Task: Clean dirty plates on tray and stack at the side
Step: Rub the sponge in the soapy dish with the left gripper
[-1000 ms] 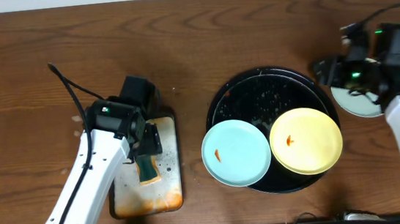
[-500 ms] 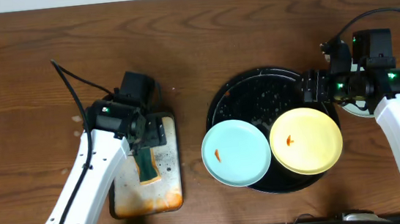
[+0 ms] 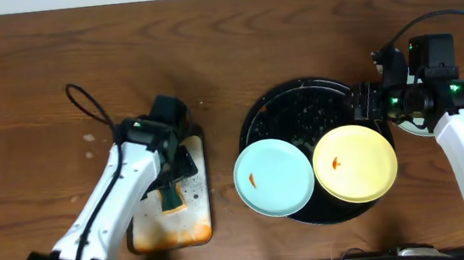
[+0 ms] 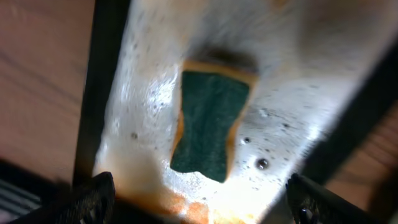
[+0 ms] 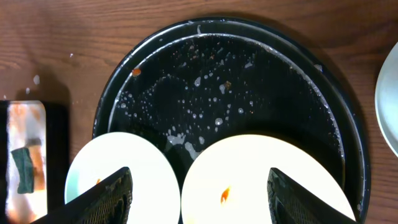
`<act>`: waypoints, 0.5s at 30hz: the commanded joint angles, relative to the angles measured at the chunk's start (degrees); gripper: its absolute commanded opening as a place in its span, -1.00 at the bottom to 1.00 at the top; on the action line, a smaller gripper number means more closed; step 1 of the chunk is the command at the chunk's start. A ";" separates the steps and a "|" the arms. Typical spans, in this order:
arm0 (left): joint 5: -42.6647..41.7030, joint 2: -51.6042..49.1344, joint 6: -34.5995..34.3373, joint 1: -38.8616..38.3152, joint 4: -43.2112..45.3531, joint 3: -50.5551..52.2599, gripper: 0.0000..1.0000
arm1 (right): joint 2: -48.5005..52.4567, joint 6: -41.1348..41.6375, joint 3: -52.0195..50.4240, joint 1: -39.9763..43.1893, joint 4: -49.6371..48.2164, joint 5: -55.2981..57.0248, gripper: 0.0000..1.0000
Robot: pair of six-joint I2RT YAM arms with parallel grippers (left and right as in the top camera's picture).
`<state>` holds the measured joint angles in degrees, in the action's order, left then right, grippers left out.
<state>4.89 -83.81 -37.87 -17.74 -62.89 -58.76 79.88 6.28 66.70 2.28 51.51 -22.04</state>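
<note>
Black tray carried 2 smeared plates: blue plate at 8 o'clock, yellow plate at 5; 3rd plate lay outside at 3, apparently done. Left gripper over sponge, right gripper over tray: jaws apart.

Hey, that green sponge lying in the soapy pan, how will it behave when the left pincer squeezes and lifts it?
Probably soft: the sponge has a pinched-waist foam shape, so it should compress. It lies among suds in the pan, so it is likely wet, slippery and heavier than it looks.
</note>
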 commanded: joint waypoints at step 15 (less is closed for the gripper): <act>0.04 -4.09 3.65 0.15 17.77 14.82 -0.04 | 0.07 -0.76 0.24 -0.50 0.50 0.17 0.28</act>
<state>4.80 -87.77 -38.06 -17.74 -47.79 -46.09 79.88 6.26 66.70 2.28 52.10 -22.02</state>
